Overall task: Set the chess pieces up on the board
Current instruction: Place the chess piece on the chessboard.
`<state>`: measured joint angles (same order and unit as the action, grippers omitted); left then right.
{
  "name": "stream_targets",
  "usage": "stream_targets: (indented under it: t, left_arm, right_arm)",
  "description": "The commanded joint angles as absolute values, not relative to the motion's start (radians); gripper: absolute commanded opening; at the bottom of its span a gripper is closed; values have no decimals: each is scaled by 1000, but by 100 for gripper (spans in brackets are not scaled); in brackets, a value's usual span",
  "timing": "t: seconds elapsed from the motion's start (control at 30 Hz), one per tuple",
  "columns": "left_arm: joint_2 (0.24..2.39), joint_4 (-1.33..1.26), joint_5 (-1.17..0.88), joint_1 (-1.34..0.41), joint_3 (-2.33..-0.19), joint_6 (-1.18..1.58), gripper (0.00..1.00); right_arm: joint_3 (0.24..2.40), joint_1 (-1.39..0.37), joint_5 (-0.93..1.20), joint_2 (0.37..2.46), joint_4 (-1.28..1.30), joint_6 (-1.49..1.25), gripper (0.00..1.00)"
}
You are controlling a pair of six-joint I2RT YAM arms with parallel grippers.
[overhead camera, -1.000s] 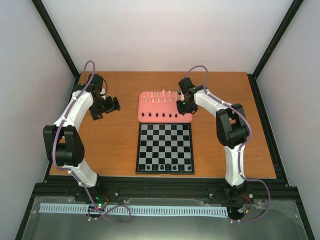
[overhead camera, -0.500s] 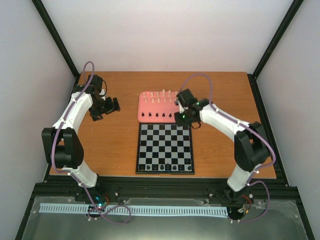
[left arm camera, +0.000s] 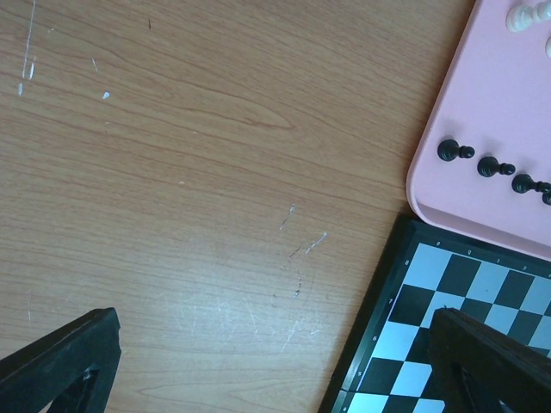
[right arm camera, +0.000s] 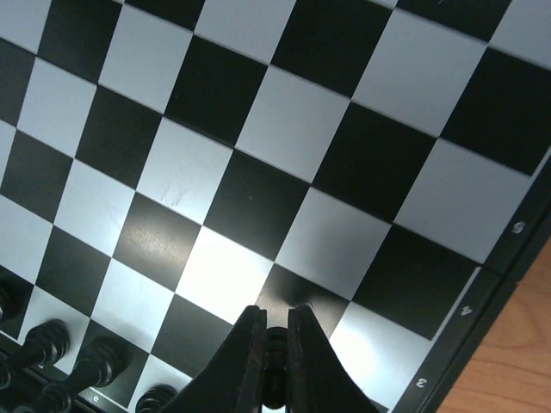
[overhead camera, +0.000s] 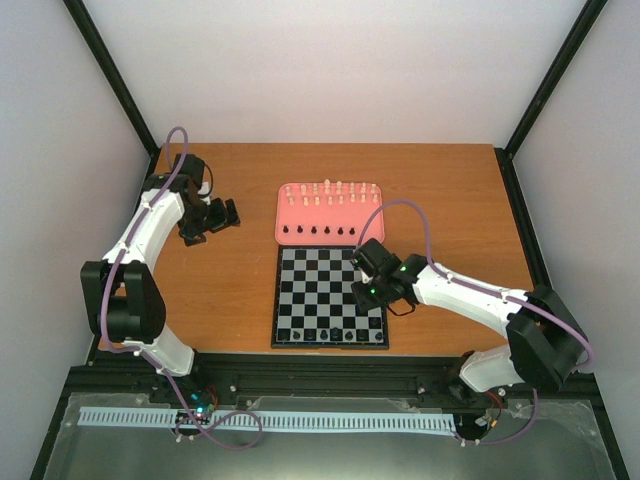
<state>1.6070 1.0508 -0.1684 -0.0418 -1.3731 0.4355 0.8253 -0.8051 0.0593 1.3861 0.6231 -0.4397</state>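
Pinching a tiny black chessman in my right gripper — glossy black-and-grey chessboard's near row full, cream chessmen untouched; left gripper wide.

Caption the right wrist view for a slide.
Right gripper shut on a black piece above the board.

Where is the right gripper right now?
In the top view the right gripper hangs over the right half of the board, short of the black row at its near edge. Its fingers pinch a black piece.
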Motion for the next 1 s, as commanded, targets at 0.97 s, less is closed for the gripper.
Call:
stream_targets:
  t: [0.97]
  left_arm:
    - [1577, 1027, -175, -48, -1357, 413, 100]
  right_arm:
    - [729, -894, 23, 1352, 565, -511, 3]
